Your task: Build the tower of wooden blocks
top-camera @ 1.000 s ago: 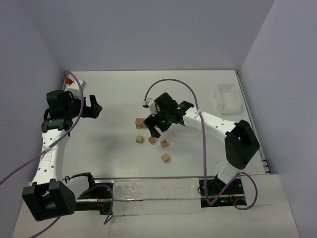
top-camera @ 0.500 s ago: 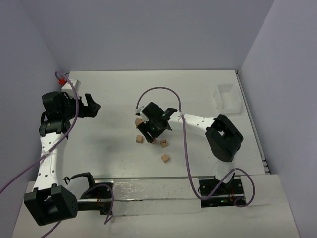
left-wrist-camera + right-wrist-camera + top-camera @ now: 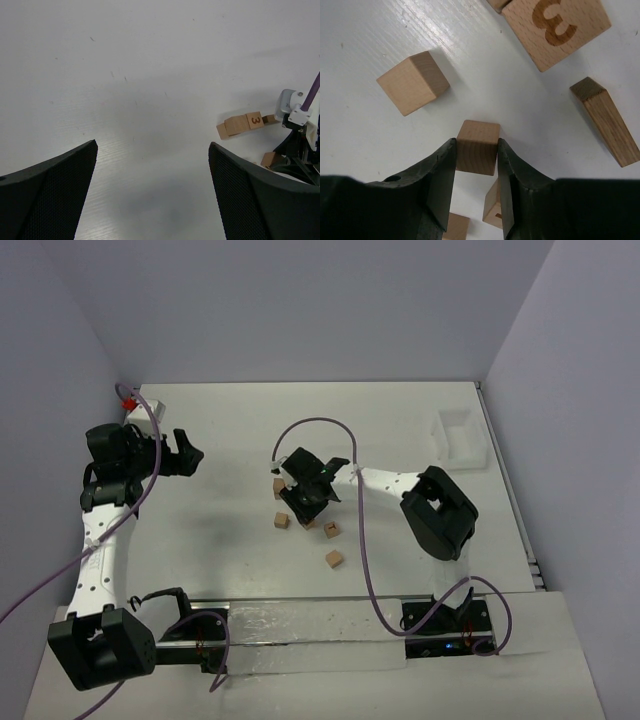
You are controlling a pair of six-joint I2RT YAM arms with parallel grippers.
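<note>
Wood block (image 3: 478,148) between right pincer (image 3: 476,150) jaws

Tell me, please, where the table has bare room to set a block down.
Bare table lies between the left gripper and the loose wood blocks; another free strip runs along the far edge toward the white tray. It is crowded around the right gripper, shut on a block with others close by.

Wood blocks (image 3: 413,82): light tan with fine grain. Numbered block (image 3: 555,27): dark-brown numeral 3. Table (image 3: 220,510): white. Left gripper (image 3: 152,150), right gripper (image 3: 476,145): black. Cable (image 3: 311,92): purple.
</note>
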